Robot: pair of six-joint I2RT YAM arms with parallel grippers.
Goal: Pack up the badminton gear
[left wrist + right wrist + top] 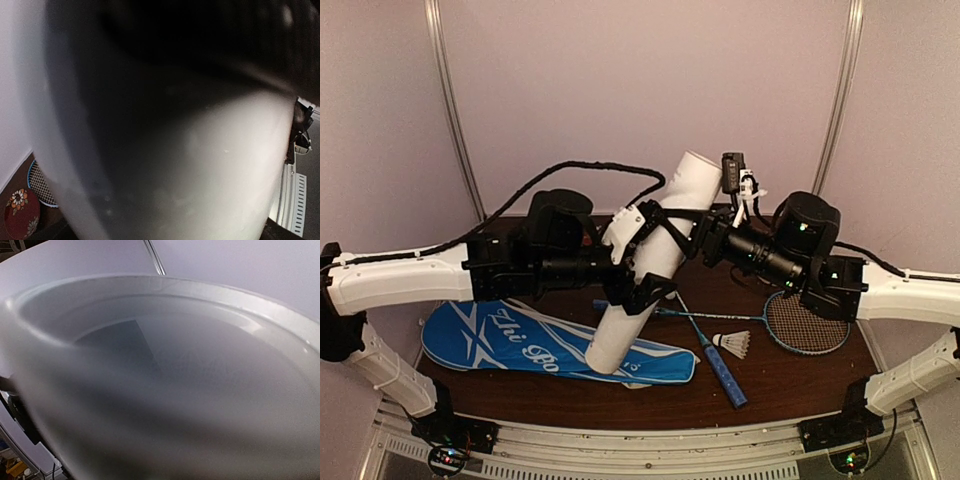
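Long white tube [685,190] is up off the table [790,385], tilted, open top end leaning up and to the right, lower end down over the racket bag [510,338]; cannot tell if that end touches the bag. Left gripper [642,285] is open around the lower half of the tube, fingers on either side. Right gripper [665,228] clasps the tube higher up, just above the left one, pinching it. Left wrist view is almost all blurred tube wall [200,175], own fingertips just visible at the bottom corners. Right wrist view looks into the tube's open mouth, rim [200,290] across the frame, fingers not visible. Blue bag with white lettering lies flat on the left side of the table. First racket [807,325] lies right of the tube, head under the right arm, thin shaft running left toward the tube. Second racket [725,375] lies near the front edge, blue handle pointing front-right, shaft crossing the first racket's. One white shuttlecock [732,345] lies on its side between the two rackets, just beside the blue handle. Left wrist view also catches a racket head [40,187], which racket unclear, with a red dish [20,215] just beside it
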